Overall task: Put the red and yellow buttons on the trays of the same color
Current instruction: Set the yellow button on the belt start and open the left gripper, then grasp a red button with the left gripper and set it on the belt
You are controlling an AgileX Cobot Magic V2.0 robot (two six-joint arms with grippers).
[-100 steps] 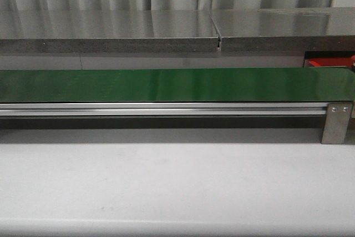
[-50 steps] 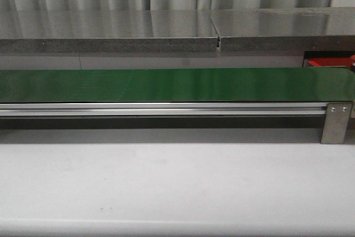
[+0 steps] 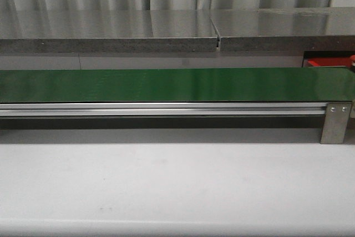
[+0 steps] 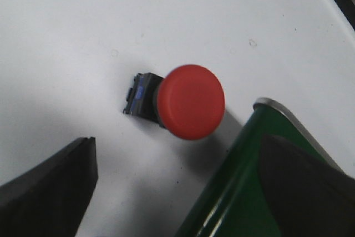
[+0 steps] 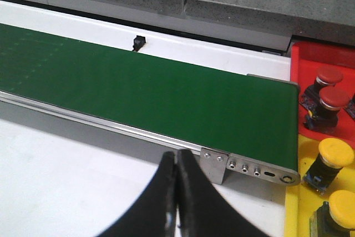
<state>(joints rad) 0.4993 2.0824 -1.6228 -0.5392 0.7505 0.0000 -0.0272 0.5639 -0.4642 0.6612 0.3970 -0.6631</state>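
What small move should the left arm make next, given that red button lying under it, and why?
Probably lower the left gripper straight down around the red button and close. In the left wrist view the fingers are spread wide and empty, and the button stands upright on the white table, beside the conveyor belt end, ungrasped. The right gripper is shut and empty.

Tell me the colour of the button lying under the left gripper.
Red cap, with a black and blue base; the left wrist view shows it best.
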